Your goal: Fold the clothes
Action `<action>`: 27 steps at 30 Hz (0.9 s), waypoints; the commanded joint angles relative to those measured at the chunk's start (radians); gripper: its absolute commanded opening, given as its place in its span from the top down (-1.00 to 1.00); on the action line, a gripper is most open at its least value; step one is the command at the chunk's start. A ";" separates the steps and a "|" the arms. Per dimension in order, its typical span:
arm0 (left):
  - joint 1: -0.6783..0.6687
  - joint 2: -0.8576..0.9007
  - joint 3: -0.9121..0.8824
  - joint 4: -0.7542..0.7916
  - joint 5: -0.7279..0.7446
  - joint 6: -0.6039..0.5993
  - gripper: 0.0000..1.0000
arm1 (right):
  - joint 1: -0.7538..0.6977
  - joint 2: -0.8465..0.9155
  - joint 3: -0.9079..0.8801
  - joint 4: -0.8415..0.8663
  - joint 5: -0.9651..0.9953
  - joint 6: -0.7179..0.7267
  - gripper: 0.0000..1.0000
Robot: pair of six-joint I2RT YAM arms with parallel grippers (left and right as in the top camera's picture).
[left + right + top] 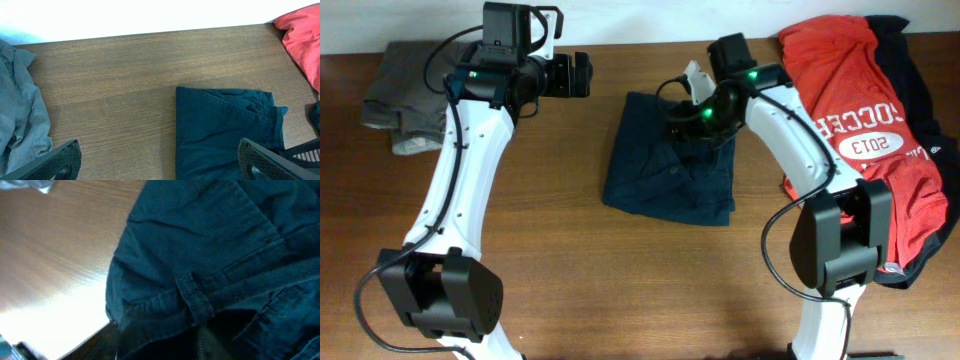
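At the middle of the table [570, 270] lie the navy shorts [665, 170], folded into a rough rectangle with the hem end nearer the arms' bases. The right gripper [687, 124] is low over the middle of the far edge of the shorts. Its wrist view is filled with waistband and a belt loop [195, 297], and whether the jaws have closed on cloth cannot be told. The left gripper [582, 75] hangs over bare wood just left of the shorts' far edge, its fingers [60, 160] spread wide with nothing between them. To the right, well apart from the shorts, a red jersey [860, 110] with white lettering lies spread over a black garment [910, 70]. The right arm crosses the jersey's near left edge. A grey-brown garment [400, 95] is bunched at the far left corner.
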State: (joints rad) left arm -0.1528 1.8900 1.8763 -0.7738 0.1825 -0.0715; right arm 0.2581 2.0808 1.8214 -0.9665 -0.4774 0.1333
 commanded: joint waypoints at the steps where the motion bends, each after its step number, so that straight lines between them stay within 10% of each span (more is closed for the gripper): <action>1: 0.001 0.006 0.008 0.002 -0.004 0.017 -0.98 | 0.023 0.032 0.016 0.002 0.072 0.041 0.29; 6: 0.000 0.006 0.008 -0.007 -0.003 0.016 -0.98 | 0.010 0.041 0.016 -0.025 0.171 0.076 0.92; 27: 0.000 0.006 0.008 -0.013 -0.004 0.017 -0.98 | -0.114 0.108 -0.300 0.210 0.521 0.093 0.92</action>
State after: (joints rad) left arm -0.1528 1.8900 1.8763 -0.7860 0.1825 -0.0715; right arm 0.1562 2.1601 1.5597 -0.7704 -0.0227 0.2134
